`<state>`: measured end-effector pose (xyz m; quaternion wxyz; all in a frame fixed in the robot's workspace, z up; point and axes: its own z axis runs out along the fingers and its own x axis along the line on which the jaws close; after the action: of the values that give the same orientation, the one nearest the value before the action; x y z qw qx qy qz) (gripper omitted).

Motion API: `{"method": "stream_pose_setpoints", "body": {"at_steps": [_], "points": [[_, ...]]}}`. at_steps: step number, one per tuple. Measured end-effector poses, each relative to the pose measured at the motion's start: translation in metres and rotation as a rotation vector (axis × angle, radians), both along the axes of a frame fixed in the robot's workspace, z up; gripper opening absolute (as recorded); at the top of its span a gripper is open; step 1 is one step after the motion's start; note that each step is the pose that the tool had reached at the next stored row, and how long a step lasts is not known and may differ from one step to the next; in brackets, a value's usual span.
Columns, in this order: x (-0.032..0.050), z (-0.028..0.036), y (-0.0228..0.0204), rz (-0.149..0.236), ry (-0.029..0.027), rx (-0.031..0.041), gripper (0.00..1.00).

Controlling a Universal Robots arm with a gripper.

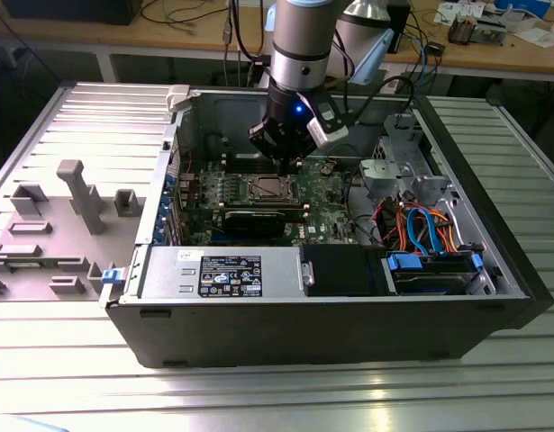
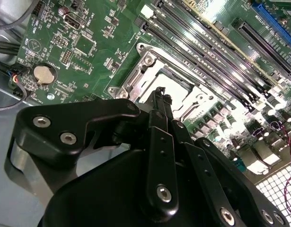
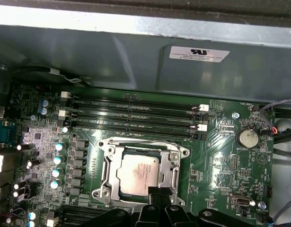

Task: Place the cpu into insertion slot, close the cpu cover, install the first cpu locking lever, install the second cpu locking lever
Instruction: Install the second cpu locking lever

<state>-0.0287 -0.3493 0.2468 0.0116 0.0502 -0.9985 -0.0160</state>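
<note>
I hold claw [image 3: 157, 201], fingers pinched narrow, empty, at cpu cover [image 3: 141, 174] edge. Cpu [image 3: 139, 174] seated in insertion slot [image 3: 107, 166]. I'd press straight, gently.

cpu [image 3: 139, 175]: silver-grey | cpu cover [image 3: 173, 163]: silver | board [image 3: 216, 161]: green | hand [image 2: 159, 97]: black

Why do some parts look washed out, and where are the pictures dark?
In the second wrist view, glare whitens the memory slots while the gripper is a dark mass. In the first wrist view, the cpu gleams under even light. In the exterior view, the case interior sits in shadow.
</note>
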Motion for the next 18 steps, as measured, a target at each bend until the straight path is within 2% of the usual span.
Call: {"method": "stream_pose_setpoints", "body": {"at_steps": [5, 13, 18], "points": [[0.0000, -0.0005, -0.0003, 0.000, -0.0001, 0.0002, 0.11], [0.0000, -0.0007, -0.0061, 0.000, -0.0001, 0.0001, 0.11], [0.0000, -0.0010, -0.0072, 0.000, 0.0000, 0.0001, 0.11]]}}
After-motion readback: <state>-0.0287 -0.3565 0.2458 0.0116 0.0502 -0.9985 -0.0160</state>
